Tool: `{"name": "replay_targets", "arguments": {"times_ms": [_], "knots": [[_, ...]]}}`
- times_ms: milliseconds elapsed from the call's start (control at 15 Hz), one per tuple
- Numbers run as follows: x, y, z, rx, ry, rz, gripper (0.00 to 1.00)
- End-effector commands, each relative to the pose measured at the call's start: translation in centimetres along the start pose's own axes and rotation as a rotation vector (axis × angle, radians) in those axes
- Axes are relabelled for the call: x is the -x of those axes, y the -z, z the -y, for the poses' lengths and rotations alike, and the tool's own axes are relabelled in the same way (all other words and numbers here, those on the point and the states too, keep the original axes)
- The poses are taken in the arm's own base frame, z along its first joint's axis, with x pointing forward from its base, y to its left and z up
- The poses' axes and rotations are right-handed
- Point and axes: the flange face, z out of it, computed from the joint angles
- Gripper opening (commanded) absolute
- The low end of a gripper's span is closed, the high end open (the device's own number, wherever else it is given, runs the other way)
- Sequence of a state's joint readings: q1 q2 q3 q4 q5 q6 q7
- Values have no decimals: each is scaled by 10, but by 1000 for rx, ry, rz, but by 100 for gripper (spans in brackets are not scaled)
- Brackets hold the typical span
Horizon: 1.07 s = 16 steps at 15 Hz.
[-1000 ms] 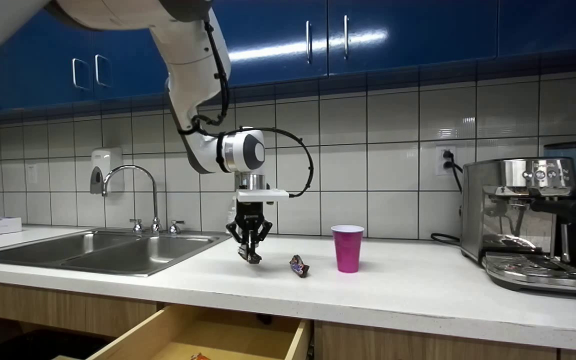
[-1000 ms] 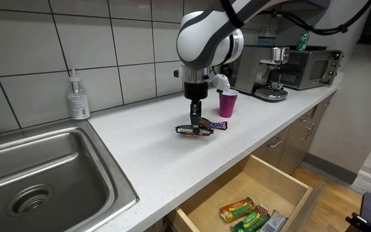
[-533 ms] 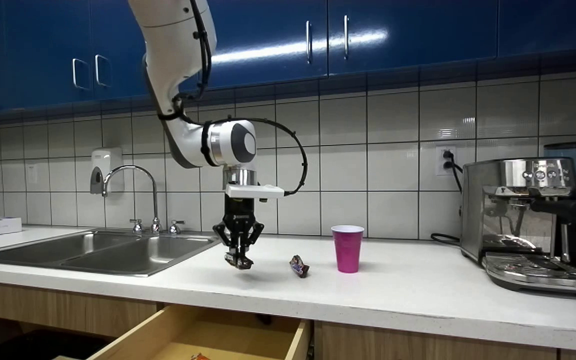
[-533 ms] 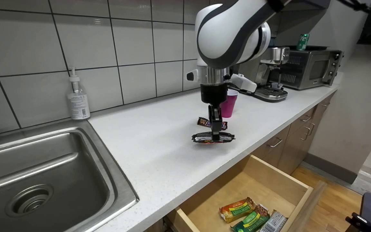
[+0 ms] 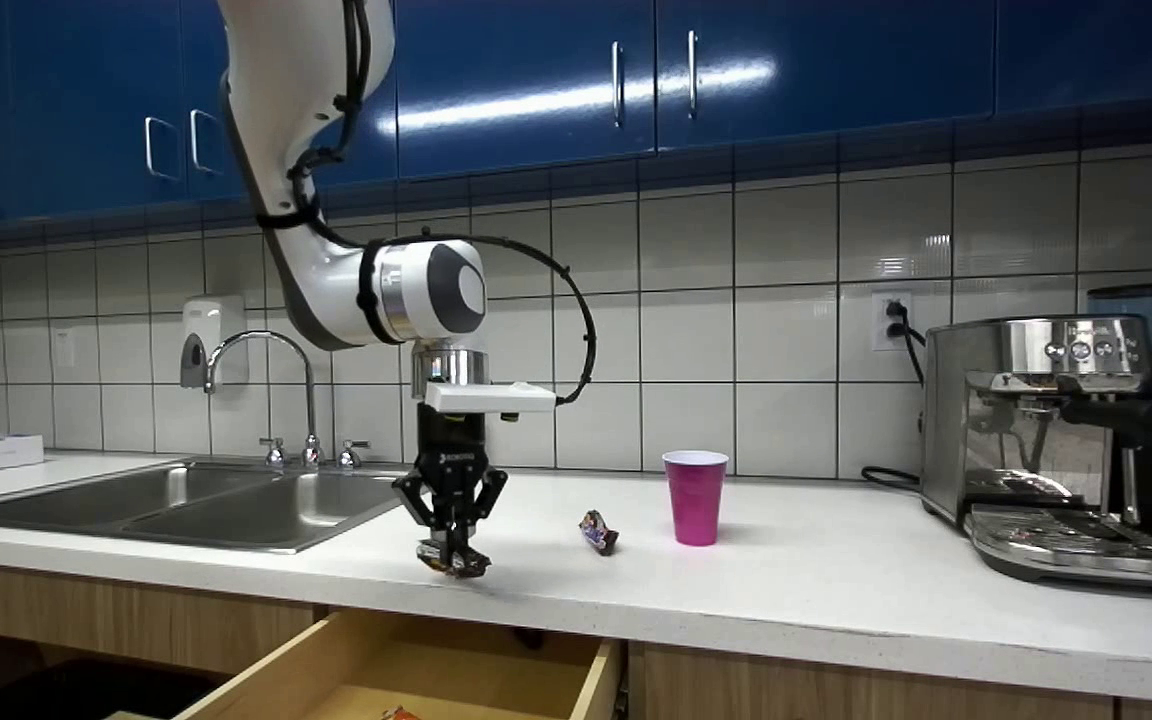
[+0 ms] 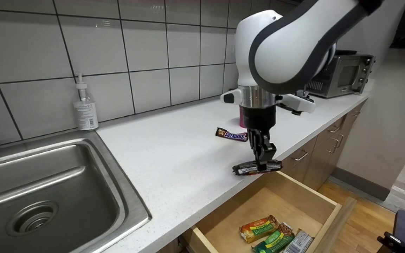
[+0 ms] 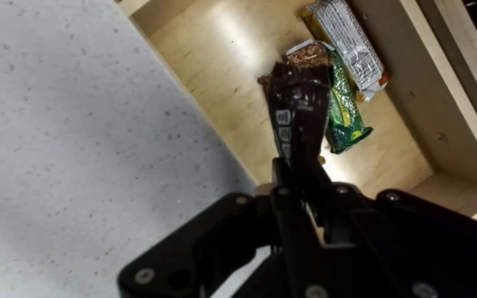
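Note:
My gripper (image 6: 261, 164) is shut on a dark brown wrapped bar (image 6: 244, 168) and holds it level above the counter's front edge, beside the open drawer. The bar also shows in an exterior view (image 5: 433, 553) between the fingertips. In the wrist view the bar (image 7: 300, 107) sticks out from the gripper (image 7: 298, 169) over the drawer and partly hides what lies there. The wooden drawer (image 6: 301, 191) holds an orange-wrapped bar (image 6: 258, 228), a green-wrapped bar (image 6: 276, 239) and a silver-wrapped bar (image 6: 299, 242). A Snickers bar (image 6: 231, 135) lies on the counter (image 6: 174, 154) behind the gripper.
A pink cup (image 5: 696, 500) stands on the counter, right of the Snickers bar in that view. A metal sink (image 6: 132, 196) with a faucet (image 5: 308, 390) lies on one side. A coffee machine (image 5: 1036, 440), a microwave (image 6: 346, 75) and a soap bottle (image 6: 85, 110) also stand there.
My gripper has carried the dark bar toward the counter's front edge and the open drawer. The Snickers bar now shows uncovered. The bars in the drawer have not moved.

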<state>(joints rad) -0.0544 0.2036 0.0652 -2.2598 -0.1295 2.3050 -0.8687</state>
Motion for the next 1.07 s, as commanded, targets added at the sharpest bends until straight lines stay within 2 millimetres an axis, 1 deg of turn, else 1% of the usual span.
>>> {"name": "replay_targets", "arguments": {"times_ms": [0, 200, 400, 667, 1000], "knots": [[17, -10, 26, 30, 71, 12, 3], [20, -28, 37, 36, 104, 26, 3], [18, -47, 44, 45, 128, 28, 3], [15, -71, 51, 53, 154, 33, 3], [9, -94, 56, 58, 185, 35, 3]]}}
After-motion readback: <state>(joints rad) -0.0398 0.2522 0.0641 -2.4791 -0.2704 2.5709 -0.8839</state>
